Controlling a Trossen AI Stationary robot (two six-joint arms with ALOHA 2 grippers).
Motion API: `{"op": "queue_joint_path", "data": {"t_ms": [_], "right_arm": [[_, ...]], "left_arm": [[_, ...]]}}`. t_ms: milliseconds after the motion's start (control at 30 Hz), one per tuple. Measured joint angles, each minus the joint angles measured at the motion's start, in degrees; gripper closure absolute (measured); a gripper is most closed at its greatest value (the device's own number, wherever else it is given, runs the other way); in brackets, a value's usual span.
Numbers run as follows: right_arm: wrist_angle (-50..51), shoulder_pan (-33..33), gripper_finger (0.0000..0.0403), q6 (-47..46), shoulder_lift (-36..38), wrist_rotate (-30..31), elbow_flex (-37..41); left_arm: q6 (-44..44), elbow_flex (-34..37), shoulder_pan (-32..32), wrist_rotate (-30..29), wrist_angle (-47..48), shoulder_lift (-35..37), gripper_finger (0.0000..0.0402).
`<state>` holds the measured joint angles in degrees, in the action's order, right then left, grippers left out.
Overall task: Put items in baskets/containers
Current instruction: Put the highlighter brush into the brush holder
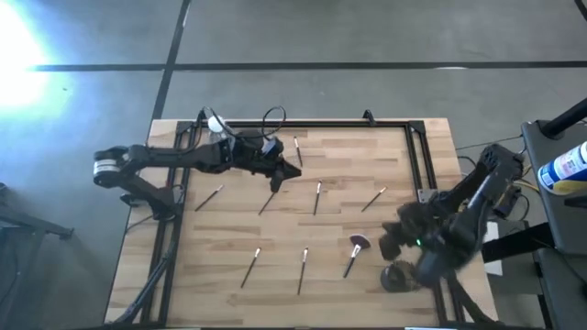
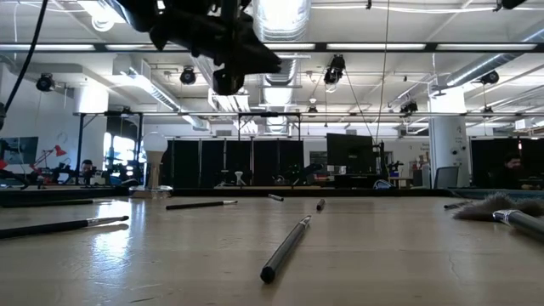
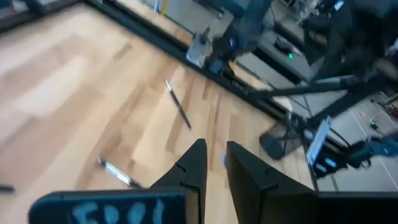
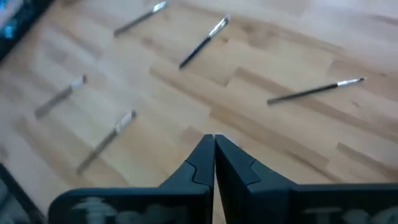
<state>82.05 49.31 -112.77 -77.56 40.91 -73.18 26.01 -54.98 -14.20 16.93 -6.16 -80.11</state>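
Brushes [image 4: 202,45] beyond shut right jaws

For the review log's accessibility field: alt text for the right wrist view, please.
The right gripper, jaws shut and empty, hangs above a pale wooden table. Five thin makeup brushes lie scattered on the wood beyond it, among them one with a pale tip and another nearer the middle.

Most of the dark cup [image 1: 397,276] shows in the high view, but its contents cannot be told. In the low view the fan brush [image 2: 501,208] beside that cup's side of the table is cut by the picture's edge.
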Motion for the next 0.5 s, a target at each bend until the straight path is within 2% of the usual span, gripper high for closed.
{"op": "queue_joint_path", "data": {"t_ms": [167,333,500], "right_arm": [[-10.8,-6.8,0.0395,9.5,8.0,1.4,7.4],[-30.2,-13.3,0.0394,22.3,15.8,-0.6,18.1],[-45.7,-19.0,0.0394,25.5,18.1,-8.6,27.0]], "left_arm": [[2.2,6.3,2.6,-3.4,-4.7,1.9,0.0370],[7.6,12.3,5.9,-10.7,-11.0,2.7,0.0396],[12.2,16.4,8.5,-17.4,-10.8,3.5,0.0400]]}}
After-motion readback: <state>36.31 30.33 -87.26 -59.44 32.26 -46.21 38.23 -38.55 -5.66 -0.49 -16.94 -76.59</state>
